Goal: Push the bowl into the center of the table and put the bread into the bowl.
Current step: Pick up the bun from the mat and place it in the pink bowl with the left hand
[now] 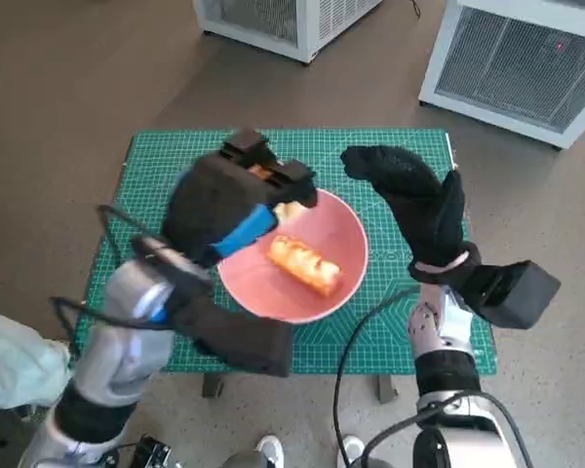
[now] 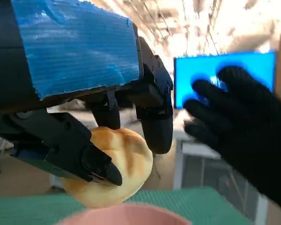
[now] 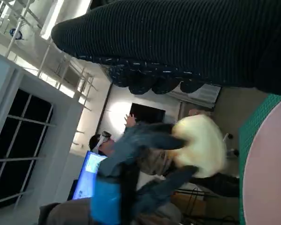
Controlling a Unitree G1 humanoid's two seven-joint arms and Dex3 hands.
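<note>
Closest to our head camera are our two pale forearms, rising from below toward the table (image 1: 141, 156). Our left hand (image 1: 229, 200) grasps a round bread roll (image 2: 114, 166): in the left wrist view its black fingers (image 2: 152, 119) wrap over the roll's top and one presses against its side. The hand and roll hang above the far rim of the pink bowl (image 1: 346, 229), and from the head we see only a pale sliver of the roll beside the fingertips.

Our right hand (image 1: 414, 200), in the black glove, is released and holds nothing; its fingers spread above the green mat (image 1: 390, 146), just beside the bowl's right rim, and it is too high to touch the rim.

Inside the bowl lies a long golden pastry (image 1: 304, 263), slanting across the bowl's floor. The bowl sits on the mat near the middle of the table.

Beyond the table stand two white cabinets (image 1: 512, 58) on the brown floor. The right wrist view shows a person (image 3: 103, 143) near a blue screen (image 3: 86, 176).
</note>
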